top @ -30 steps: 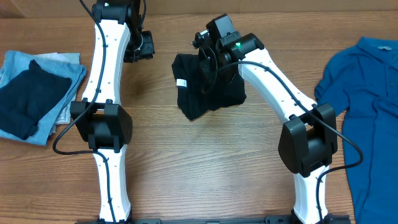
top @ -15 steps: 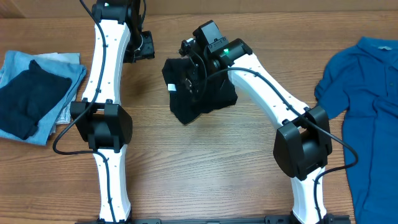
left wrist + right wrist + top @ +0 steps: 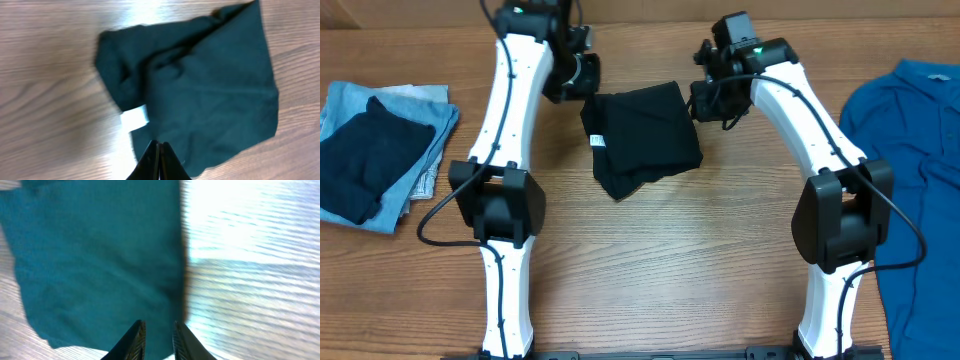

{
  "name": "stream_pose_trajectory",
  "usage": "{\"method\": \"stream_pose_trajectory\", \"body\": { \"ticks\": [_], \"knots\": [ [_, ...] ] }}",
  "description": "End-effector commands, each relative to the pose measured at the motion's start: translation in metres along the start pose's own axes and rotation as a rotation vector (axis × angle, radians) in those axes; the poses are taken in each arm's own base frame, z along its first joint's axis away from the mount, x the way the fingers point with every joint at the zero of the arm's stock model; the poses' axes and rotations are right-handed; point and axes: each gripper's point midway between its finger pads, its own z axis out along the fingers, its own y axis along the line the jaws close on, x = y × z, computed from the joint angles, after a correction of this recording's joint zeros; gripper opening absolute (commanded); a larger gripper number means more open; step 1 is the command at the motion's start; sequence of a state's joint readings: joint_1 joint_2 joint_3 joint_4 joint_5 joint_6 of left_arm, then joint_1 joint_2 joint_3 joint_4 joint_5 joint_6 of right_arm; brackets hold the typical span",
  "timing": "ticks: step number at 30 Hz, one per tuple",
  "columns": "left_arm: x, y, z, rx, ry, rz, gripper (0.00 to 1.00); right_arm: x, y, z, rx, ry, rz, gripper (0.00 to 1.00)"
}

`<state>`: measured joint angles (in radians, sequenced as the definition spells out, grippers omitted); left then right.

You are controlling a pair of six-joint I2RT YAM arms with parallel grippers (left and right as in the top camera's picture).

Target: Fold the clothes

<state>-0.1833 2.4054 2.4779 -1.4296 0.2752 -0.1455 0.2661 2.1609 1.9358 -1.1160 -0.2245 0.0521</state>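
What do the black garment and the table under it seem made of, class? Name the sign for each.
Black garment: soft, matte fabric, possibly cotton knit; it creases and folds limply. Table: wood or wood-look laminate, smooth, slightly glossy; grain lines and glare.

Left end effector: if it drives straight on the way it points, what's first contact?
The black cloth, just right of its white tag. The shut left end effector aims at it; gap hard to judge.

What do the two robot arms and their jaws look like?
The left arm and right arm have slim white links with black block-like joints. A thin black cable loops beside each. The jaws are black and taper to points.
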Motion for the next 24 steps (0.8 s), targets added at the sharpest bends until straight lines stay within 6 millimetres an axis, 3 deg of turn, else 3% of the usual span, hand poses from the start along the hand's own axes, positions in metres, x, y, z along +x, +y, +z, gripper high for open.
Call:
{"method": "stream_pose_trajectory", "body": {
  "ticks": [1,4,8,12,16,19,21,23,24],
  "knots": [
    [0.013,-0.031,0.034,0.041,0.045,0.092,0.04,0.001,-0.015,-0.004,0.054,0.002,0.029,0.22],
    [0.009,-0.043,0.055,-0.003,0.008,0.16,0.05,0.0,-0.022,-0.005,0.06,0.0,0.041,0.23],
    [-0.009,-0.004,0.068,-0.292,-0.096,0.111,0.08,0.001,-0.023,-0.005,0.063,0.003,0.031,0.24],
    [0.007,0.015,0.098,-0.32,-0.048,0.1,0.13,0.002,-0.03,-0.004,0.102,0.003,0.032,0.25],
    [0.019,0.029,0.125,-0.343,-0.027,0.099,0.24,0.016,-0.036,0.012,0.11,0.04,0.039,0.26],
    [0.002,0.015,0.097,-0.331,-0.071,0.106,0.22,0.017,-0.057,0.011,0.209,0.03,0.085,0.26],
    [-0.008,-0.008,0.062,-0.298,-0.092,0.119,0.25,0.013,-0.076,0.007,0.239,0.005,0.174,0.36],
    [-0.006,-0.032,0.035,-0.245,-0.087,0.136,0.28,0.012,-0.101,0.001,0.252,-0.013,0.276,0.37],
    [0.001,-0.039,0.031,-0.223,-0.065,0.14,0.31,0.012,-0.113,-0.001,0.257,-0.021,0.308,0.39]
  ]
}}
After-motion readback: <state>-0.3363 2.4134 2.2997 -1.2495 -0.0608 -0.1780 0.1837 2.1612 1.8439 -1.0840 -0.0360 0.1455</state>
